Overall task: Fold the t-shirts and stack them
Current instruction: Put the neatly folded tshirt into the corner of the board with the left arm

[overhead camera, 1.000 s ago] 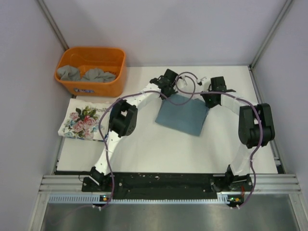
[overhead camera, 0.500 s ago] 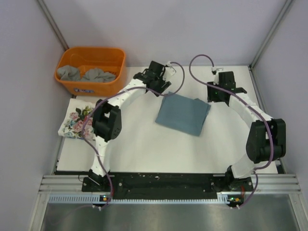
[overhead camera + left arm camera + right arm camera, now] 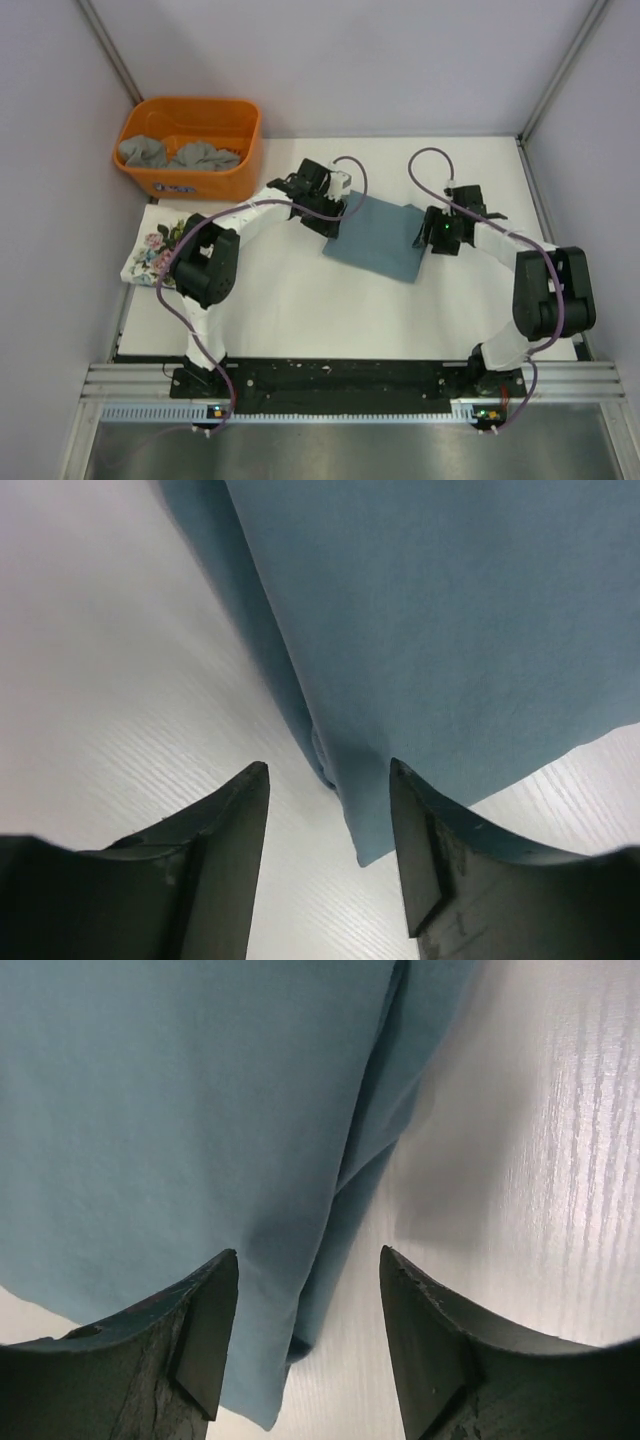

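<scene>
Bright, even, soft-shadowed light — sharp overhead, blurred wrist close-ups.

Lab: aluminium rail (image 3: 330,383), plain walls (image 3: 350,60).

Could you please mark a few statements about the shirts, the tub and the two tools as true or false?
1. The blue t-shirt lies folded on the table. True.
2. The left tool is shut on it. False: its jaws stand open, astride the shirt's edge.
3. The right tool is open. True.
4. The floral t-shirt is stacked on the blue one. False: it lies apart, at the table's left edge.
5. The orange tub holds crumpled grey t-shirts. True.
</scene>
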